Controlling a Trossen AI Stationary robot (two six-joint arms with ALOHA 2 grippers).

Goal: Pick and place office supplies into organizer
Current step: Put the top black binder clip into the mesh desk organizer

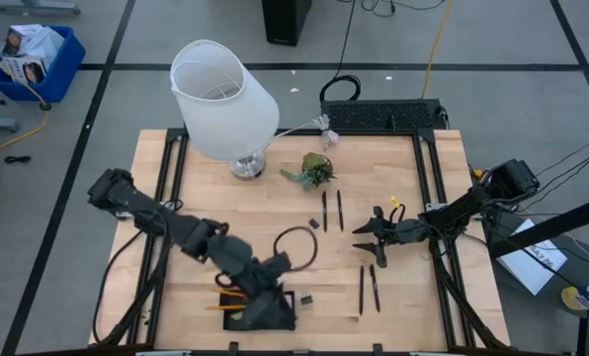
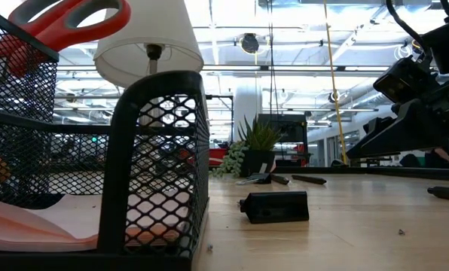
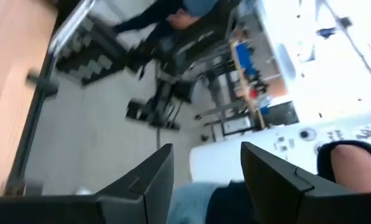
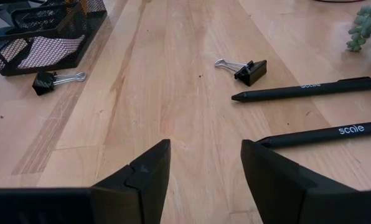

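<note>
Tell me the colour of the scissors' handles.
Red; the scissors show best in the low view.

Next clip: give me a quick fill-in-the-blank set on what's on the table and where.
1. The red-handled scissors stand in the mesh ____.
2. In the right wrist view, ____ black pens lie on the wood.
3. The right gripper has its fingers ____, holding nothing.
4. The binder clip lies ____ the organizer.

Missing: organizer; two; open; outside

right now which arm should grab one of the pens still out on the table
Right. The right gripper hangs open, empty, among the loose black pens, two just ahead of its fingers. The left gripper is over at the organizer, farther from them.
</note>
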